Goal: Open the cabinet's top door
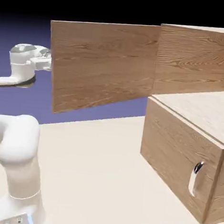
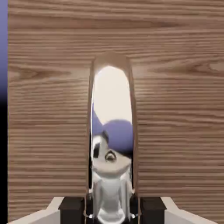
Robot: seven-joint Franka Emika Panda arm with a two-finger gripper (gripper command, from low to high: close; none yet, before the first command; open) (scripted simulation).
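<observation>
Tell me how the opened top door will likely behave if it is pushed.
The top door will probably stay stiff, since it shows as a flat, straight wood-grain panel. It should swing rather than slide, as one edge meets the cabinet and the rest stands out from it. Its handle might be slippery, judging by the mirror-like curved surface.

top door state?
Open. The top door stands swung far out from the cabinet, and the upper compartment's interior shows.
</observation>
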